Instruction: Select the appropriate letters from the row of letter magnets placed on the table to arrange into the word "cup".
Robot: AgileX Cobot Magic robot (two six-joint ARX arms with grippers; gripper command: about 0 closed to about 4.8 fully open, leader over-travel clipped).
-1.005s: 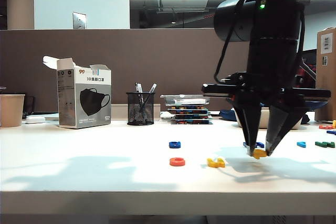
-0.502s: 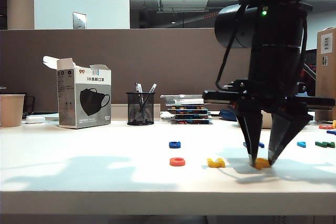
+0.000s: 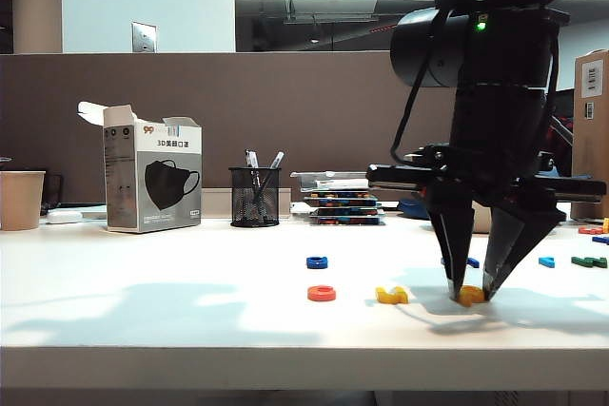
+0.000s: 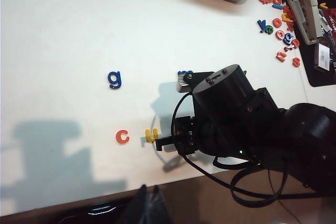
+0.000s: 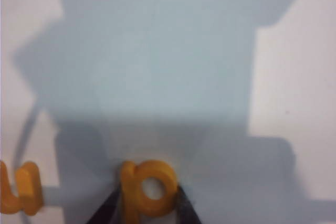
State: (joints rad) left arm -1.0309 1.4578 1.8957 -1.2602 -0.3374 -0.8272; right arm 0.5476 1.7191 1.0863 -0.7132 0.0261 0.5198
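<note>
Done: red "c", yellow "u" placed adjacent | right gripper clenched on orange "p" touching table | left gripper shut and empty | Left: release "p".

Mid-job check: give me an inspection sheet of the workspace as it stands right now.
Surface: white table, bare in front.
Job's things: red c, yellow u, orange p in one row.
Clutter: blue g, mask box, pen cup, loose letters.
Grippers: right pincer down at the table, shut on the p; left pincer shut and empty.
Cables: black cable looping off the right arm.
Surroundings: brown partition.
</note>
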